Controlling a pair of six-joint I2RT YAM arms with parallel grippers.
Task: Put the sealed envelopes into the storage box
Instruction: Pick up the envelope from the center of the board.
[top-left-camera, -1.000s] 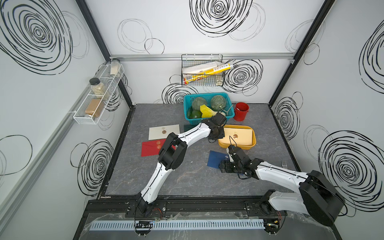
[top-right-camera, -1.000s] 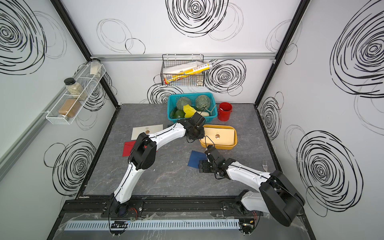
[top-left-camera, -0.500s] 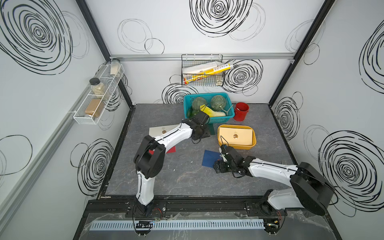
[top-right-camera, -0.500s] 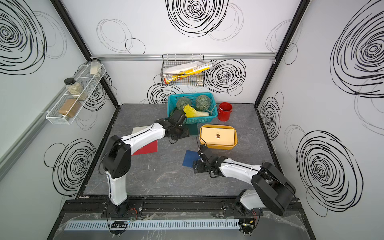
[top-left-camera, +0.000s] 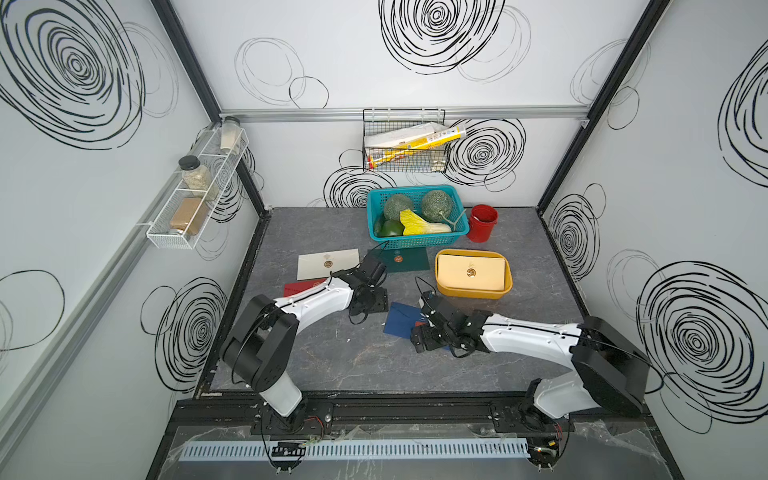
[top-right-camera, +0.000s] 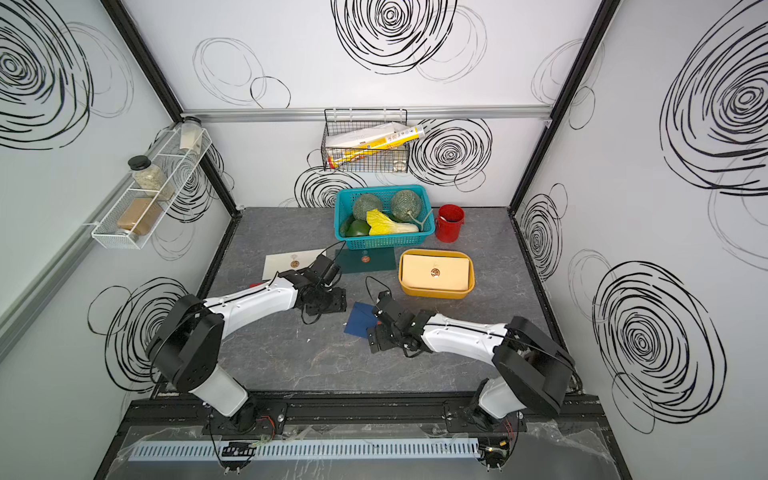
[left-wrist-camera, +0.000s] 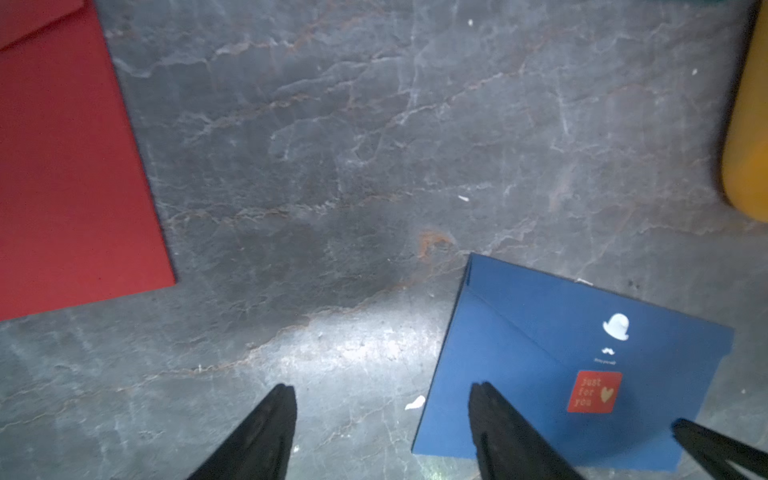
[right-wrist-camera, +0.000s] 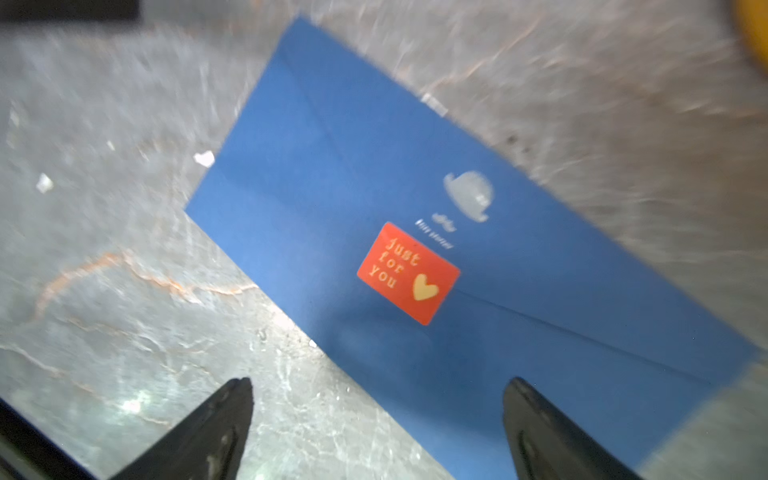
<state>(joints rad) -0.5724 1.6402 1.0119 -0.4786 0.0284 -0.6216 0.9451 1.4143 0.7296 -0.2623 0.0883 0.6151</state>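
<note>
The orange-yellow storage box (top-left-camera: 471, 293) (top-right-camera: 435, 292) stands at mid-right with a beige envelope (top-left-camera: 471, 272) lying in it. A navy envelope (top-left-camera: 399, 319) (top-right-camera: 358, 319) (left-wrist-camera: 540, 332) (right-wrist-camera: 353, 174) with a red sticker lies flat on the table. My right gripper (top-left-camera: 422, 334) (right-wrist-camera: 380, 384) is open at its near edge, one finger above the paper. My left gripper (top-left-camera: 373, 301) (left-wrist-camera: 382, 390) is open just left of it. White (top-left-camera: 326, 264), dark green (top-left-camera: 405, 259) and red (left-wrist-camera: 62, 166) envelopes lie further left and back.
A teal basket (top-left-camera: 417, 240) of vegetables and a small red bucket (top-left-camera: 482, 224) stand at the back, close behind the box. A wire rack (top-left-camera: 403, 141) hangs on the back wall and a jar shelf (top-left-camera: 195, 199) on the left wall.
My left arm has swung from the storage box back to the left and forward, and its jaws have opened. The right gripper and the navy envelope have shifted left; its jaws widened.
</note>
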